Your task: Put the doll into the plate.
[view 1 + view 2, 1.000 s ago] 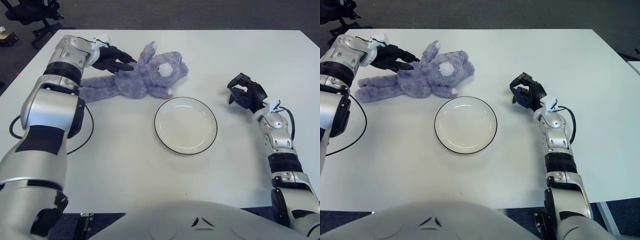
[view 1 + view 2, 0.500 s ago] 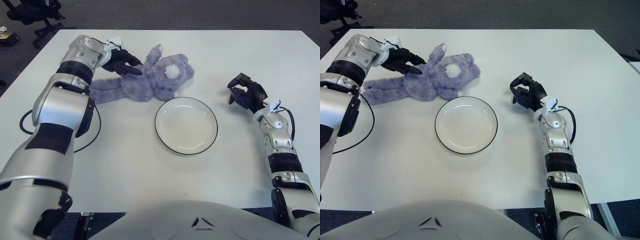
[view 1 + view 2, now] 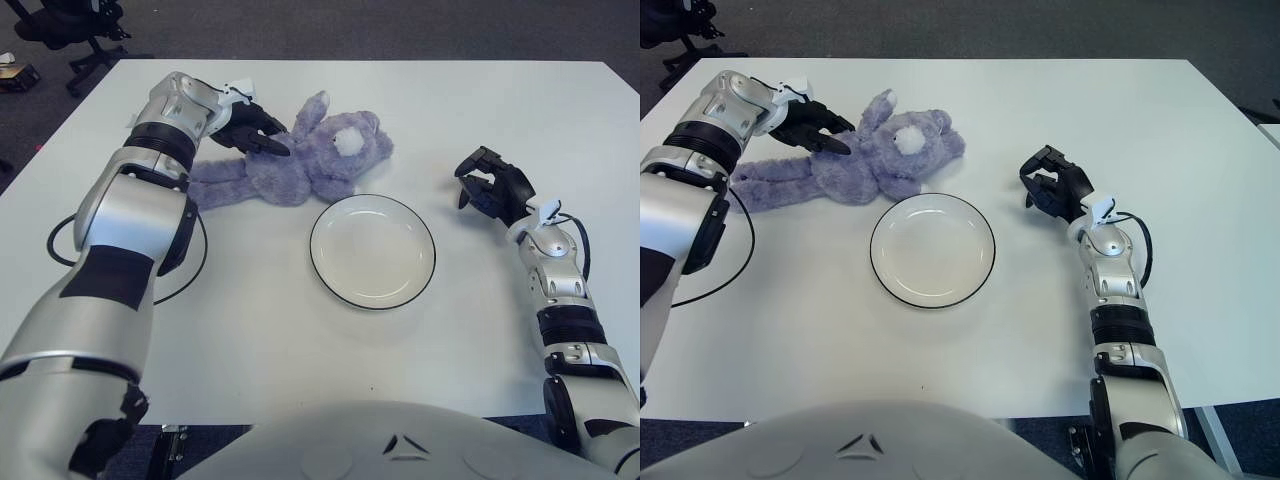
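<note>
A purple plush doll (image 3: 305, 165) lies on its side on the white table (image 3: 260, 340), its head towards the right and its legs trailing left. My left hand (image 3: 254, 131) is at the doll's upper left, with black fingers spread open at the plush near its raised arm. The white plate (image 3: 372, 250) with a dark rim sits just below and right of the doll's head, with nothing on it. My right hand (image 3: 490, 190) shows to the right of the plate, fingers curled and holding nothing.
A thin black cable loop (image 3: 188, 272) lies on the table by my left forearm. An office chair (image 3: 60, 25) stands on the dark carpet beyond the table's far left corner.
My left hand has moved right, and the doll has slid with it towards the plate. The right hand has not moved.
</note>
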### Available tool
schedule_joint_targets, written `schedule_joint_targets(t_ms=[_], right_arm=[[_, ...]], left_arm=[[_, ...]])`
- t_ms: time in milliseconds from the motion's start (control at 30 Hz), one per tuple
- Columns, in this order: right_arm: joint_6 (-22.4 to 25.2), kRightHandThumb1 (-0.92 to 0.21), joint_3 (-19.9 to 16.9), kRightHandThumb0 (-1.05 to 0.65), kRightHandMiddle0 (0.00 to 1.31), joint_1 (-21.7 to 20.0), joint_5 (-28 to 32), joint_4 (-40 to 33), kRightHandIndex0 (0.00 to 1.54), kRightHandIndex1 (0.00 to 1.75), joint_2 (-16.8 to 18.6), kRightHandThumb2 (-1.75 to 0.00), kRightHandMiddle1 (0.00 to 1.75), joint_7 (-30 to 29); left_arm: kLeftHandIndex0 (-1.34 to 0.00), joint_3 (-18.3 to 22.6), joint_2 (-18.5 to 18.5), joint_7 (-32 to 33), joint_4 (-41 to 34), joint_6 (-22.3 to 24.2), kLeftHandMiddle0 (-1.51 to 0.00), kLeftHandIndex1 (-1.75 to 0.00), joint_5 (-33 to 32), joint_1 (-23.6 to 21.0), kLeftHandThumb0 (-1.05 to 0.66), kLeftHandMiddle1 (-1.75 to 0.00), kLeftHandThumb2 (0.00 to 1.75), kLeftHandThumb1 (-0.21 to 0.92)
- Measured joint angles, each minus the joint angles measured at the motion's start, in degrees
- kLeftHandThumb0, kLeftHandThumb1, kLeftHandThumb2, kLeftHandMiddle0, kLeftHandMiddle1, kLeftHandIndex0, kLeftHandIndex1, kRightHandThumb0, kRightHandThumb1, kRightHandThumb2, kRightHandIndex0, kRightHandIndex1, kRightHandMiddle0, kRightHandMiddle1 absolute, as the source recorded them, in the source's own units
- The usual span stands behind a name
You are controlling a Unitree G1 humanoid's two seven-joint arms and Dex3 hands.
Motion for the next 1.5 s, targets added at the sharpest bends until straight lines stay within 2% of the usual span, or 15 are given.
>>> schedule_joint_targets(t_ms=[400, 433, 633, 867, 967, 1033, 1067, 1167, 1400, 1433, 1467, 1500], right_arm=[[0.0, -0.92, -0.1, -0.35, 0.35, 0.1, 0.0, 0.0, 0.79, 1.58, -0.2, -0.38, 1.59, 0.3], [0.0, -0.92, -0.1, -0.35, 0.35, 0.1, 0.0, 0.0, 0.79, 1.58, -0.2, -0.38, 1.59, 0.3], [0.0, -0.92, -0.2, -0.35, 0.35, 0.1, 0.0, 0.0, 0.79, 1.58, -0.2, -0.38, 1.59, 0.6], [0.1, -0.92, -0.2, -0.35, 0.35, 0.1, 0.0, 0.0, 0.79, 1.58, -0.3, -0.38, 1.59, 0.7], [0.3, -0.92, -0.2, -0.35, 0.35, 0.1, 0.0, -0.1, 0.79, 1.59, -0.3, -0.38, 1.59, 0.8], [0.4, -0.92, -0.2, -0.35, 0.35, 0.1, 0.0, -0.1, 0.79, 1.59, -0.3, -0.38, 1.59, 0.8], [0.5, -0.92, -0.2, -0.35, 0.35, 0.2, 0.1, -0.2, 0.79, 1.59, -0.3, -0.38, 1.59, 0.8], [0.5, -0.92, -0.2, -0.35, 0.35, 0.2, 0.1, -0.3, 0.80, 1.59, -0.3, -0.38, 1.59, 0.9], [0.6, -0.92, -0.3, -0.35, 0.35, 0.4, 0.1, -0.5, 0.79, 1.60, -0.3, -0.38, 1.59, 1.0], [0.6, -0.92, -0.3, -0.35, 0.35, 0.5, 0.1, -0.5, 0.79, 1.60, -0.3, -0.38, 1.59, 1.0], [0.8, -0.92, -0.3, -0.35, 0.35, 0.4, 0.1, -0.5, 0.79, 1.60, -0.3, -0.38, 1.59, 1.0], [0.9, -0.92, -0.3, -0.35, 0.35, 0.5, 0.2, -0.6, 0.79, 1.60, -0.3, -0.38, 1.59, 1.1]], left_arm=[[-0.30, -2.6, -0.6, 0.3, -4.0, 1.3, -0.30, 0.00, 2.0, 0.9, -0.76, 0.00, 0.06, 0.92], [-0.27, -2.7, -0.6, 0.4, -4.2, 1.1, -0.24, 0.00, 2.0, 1.0, -0.76, 0.00, 0.05, 0.92], [-0.24, -4.2, 1.0, 0.6, -7.4, -5.4, -0.11, 0.00, 2.7, 3.6, -0.73, 0.00, 0.03, 0.91], [-0.24, -4.4, 1.5, 0.2, -8.2, -6.6, -0.10, 0.00, 2.6, 4.3, -0.72, 0.00, 0.01, 0.92], [-0.46, -4.6, 1.6, 0.2, -8.4, -7.0, -0.15, -0.10, 2.6, 4.6, -0.64, -0.01, 0.00, 0.90], [-0.54, -4.8, 1.7, 0.3, -8.6, -7.3, -0.19, -0.13, 2.6, 4.8, -0.61, -0.01, 0.00, 0.89], [-0.59, -4.8, 1.7, 0.4, -8.7, -7.3, -0.27, -0.15, 2.6, 4.9, -0.59, -0.03, 0.00, 0.89], [-0.65, -5.1, 2.1, 1.1, -9.5, -7.8, -0.40, -0.19, 2.6, 5.5, -0.56, -0.02, 0.00, 0.88], [-0.67, -5.4, 2.6, 2.2, -10.9, -8.3, -0.46, -0.22, 2.6, 6.5, -0.55, -0.01, 0.00, 0.88], [-0.70, -5.4, 2.7, 2.4, -11.0, -8.4, -0.56, -0.56, 2.6, 6.7, -0.49, -0.62, 0.03, 0.88], [-0.71, -5.5, 2.9, 4.3, -11.1, -9.8, -0.62, -0.79, 2.8, 7.2, -0.46, -1.02, 0.06, 0.88], [-0.71, -5.5, 3.1, 6.3, -11.2, -11.3, -0.64, -0.87, 2.9, 7.6, -0.44, -1.17, 0.06, 0.88]])
